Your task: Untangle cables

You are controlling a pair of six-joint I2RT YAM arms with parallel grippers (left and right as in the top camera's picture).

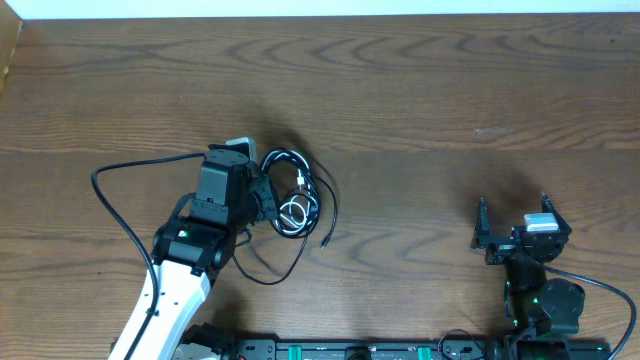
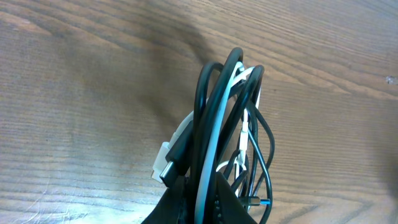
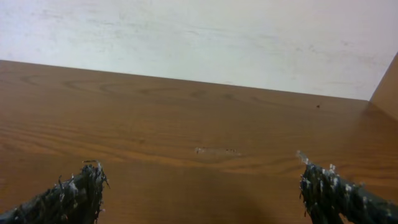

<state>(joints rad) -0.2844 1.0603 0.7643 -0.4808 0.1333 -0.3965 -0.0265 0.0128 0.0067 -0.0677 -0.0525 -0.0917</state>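
Note:
The cables (image 1: 296, 190) hang as one tangled bundle of black and white cords left of the table's middle. In the left wrist view the cables (image 2: 214, 106) rise in tight loops from between my fingers, a black cord and a white cord pinched together. A flat black plug (image 2: 171, 163) hangs at the left of the bundle. A small plug with a blue tip (image 2: 261, 202) sits low on the right. My left gripper (image 1: 268, 196) (image 2: 202, 190) is shut on the cables. My right gripper (image 1: 512, 208) (image 3: 202, 186) stands open and empty at the right, far from the bundle.
A thick black arm cable (image 1: 115, 200) loops out left of the left arm. The wooden table (image 1: 420, 100) meets a pale wall along its far edge (image 3: 186, 43). A black rail (image 1: 350, 350) runs along the near edge.

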